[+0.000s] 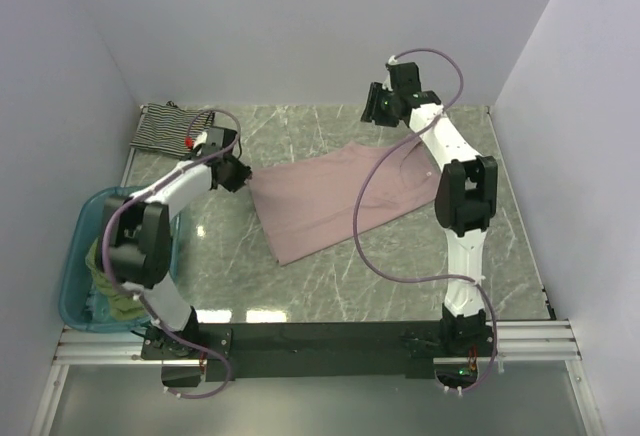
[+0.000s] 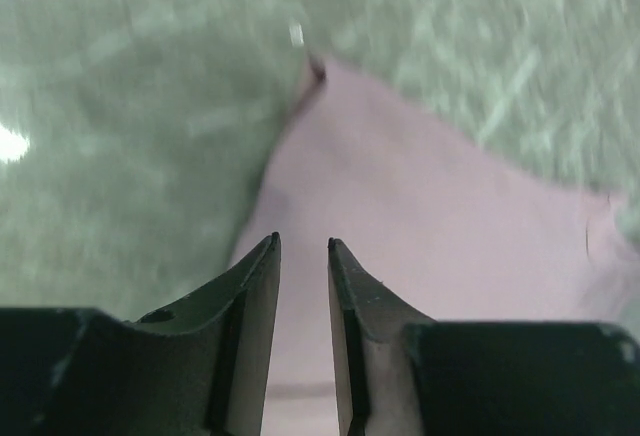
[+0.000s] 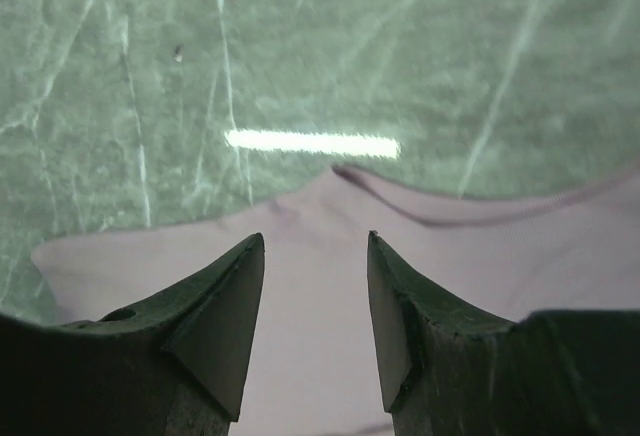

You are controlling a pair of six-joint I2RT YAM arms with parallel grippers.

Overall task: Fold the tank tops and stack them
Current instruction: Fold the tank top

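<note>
Left claw (image 2: 303,246) has its jaws only a sliver apart with nothing pinched between them as far as I can see, and it hangs right at the left edge of the pink tank top (image 1: 330,201). Right claw (image 3: 315,241) is about half open and empty, up in the air over the far right end of the same top. Going big to small: the green marble tabletop (image 1: 330,296) carries pretty much everything, and the pink tank top lies spread flat in the middle of it. Its long axis runs left to right on a slant, left end nearer the arms, right end farther away. The right wrist view shows a scooped edge that looks like a neckline or armhole, so I'd guess the straps point right. That would put the hem on the left, where the left wrist view shows a plain corner. Then there's the blue tub (image 1: 70,276) at the near left, and the striped tank top (image 1: 165,128) in the far left corner, well apart from the pink one. Smallest is the olive tank top (image 1: 105,281), bunched inside the tub. My read: this is the fold on the pink one, nothing stacked yet. Next move calls for each claw to drop to its end and pinch just the cloth edge, not the marble. Then one end gets carried over the other evenly so it doesn't skew.
</note>
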